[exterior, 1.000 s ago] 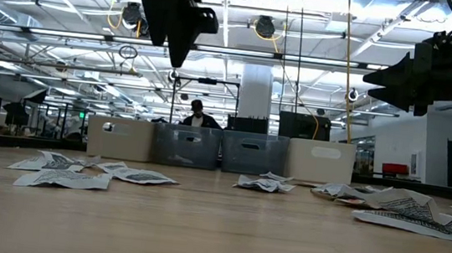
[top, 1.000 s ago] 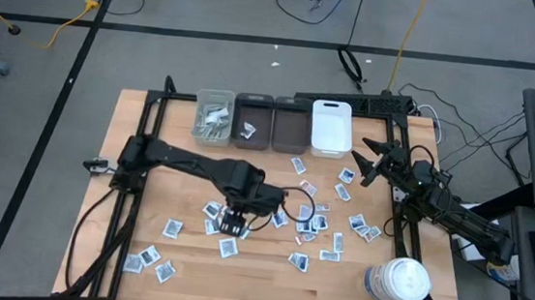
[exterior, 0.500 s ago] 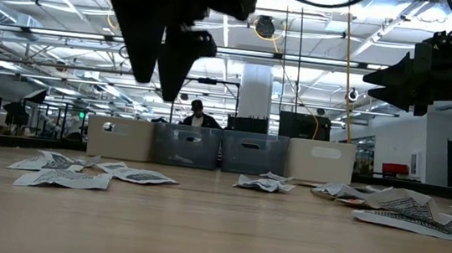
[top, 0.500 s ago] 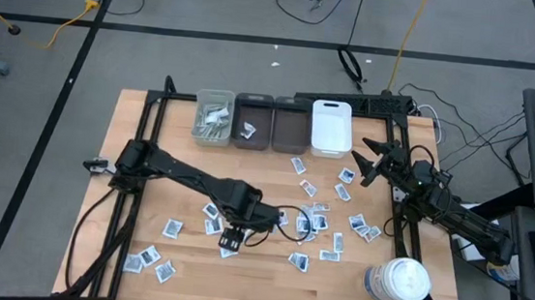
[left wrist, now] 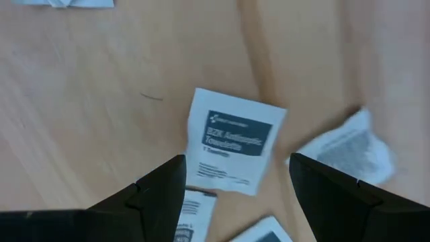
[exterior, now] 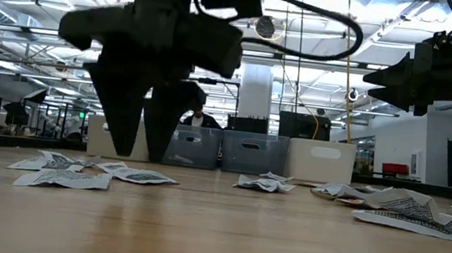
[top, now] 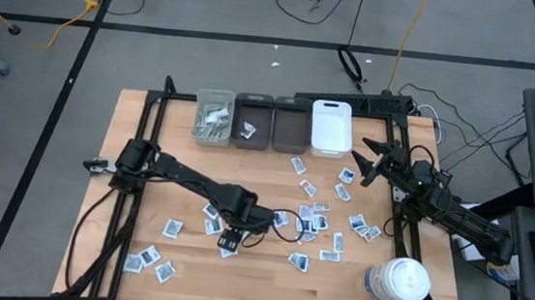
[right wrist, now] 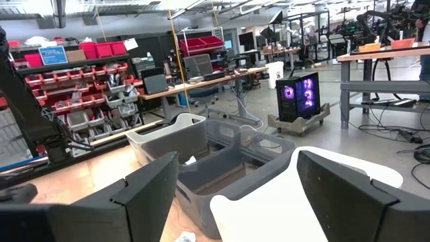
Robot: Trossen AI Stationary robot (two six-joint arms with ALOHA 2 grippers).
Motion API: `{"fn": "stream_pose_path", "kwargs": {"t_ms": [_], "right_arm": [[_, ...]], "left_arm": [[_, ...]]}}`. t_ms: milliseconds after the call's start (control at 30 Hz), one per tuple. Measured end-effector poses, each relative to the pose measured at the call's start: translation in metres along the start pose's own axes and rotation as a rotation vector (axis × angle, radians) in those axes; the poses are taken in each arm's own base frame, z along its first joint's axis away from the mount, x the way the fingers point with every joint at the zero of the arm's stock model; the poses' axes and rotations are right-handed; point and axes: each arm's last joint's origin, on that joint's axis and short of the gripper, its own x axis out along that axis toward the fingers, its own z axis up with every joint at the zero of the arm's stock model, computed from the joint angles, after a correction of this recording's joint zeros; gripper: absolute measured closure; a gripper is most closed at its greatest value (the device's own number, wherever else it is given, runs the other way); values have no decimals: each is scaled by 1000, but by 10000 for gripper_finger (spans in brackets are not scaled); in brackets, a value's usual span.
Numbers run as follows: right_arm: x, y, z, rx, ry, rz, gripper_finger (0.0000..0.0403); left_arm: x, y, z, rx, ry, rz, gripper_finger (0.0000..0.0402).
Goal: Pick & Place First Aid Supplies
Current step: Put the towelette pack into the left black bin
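The pale wooden tabletop [top: 333, 287] shows smooth, matt grain. The flat white sachet with a dark printed label [left wrist: 233, 142] looks like thin paper or foil, slightly crinkled. The small rectangular grey bins [top: 272, 123] and the white bin [top: 330, 127] look like smooth plastic. The black frame rails [top: 150, 120] look like matt metal.

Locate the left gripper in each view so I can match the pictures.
High: left gripper near the table's middle, over a sachet.
Low: upper left, fingers pointing down.
Left wrist: bottom edge, open astride the sachet.
Right wrist: not in it.
Shared landmark: that sachet under the gripper.
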Motion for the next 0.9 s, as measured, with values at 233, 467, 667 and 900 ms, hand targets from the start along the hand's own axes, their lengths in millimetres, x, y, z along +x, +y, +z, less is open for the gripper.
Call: {"fn": "stream_pose_path", "kwargs": {"t_ms": [233, 467, 667, 900], "right_arm": [[0, 0, 0, 0, 0, 0, 105], [0, 0, 0, 0, 0, 0, 105], [0, 0, 0, 0, 0, 0, 105], [0, 0, 0, 0, 0, 0, 105]], "left_arm": [[15, 3, -5, 36, -22, 15, 133], [16, 4, -6, 64, -21, 19, 197], [16, 4, -6, 64, -25, 19, 313], [16, 3, -5, 65, -29, 9, 387]]}}
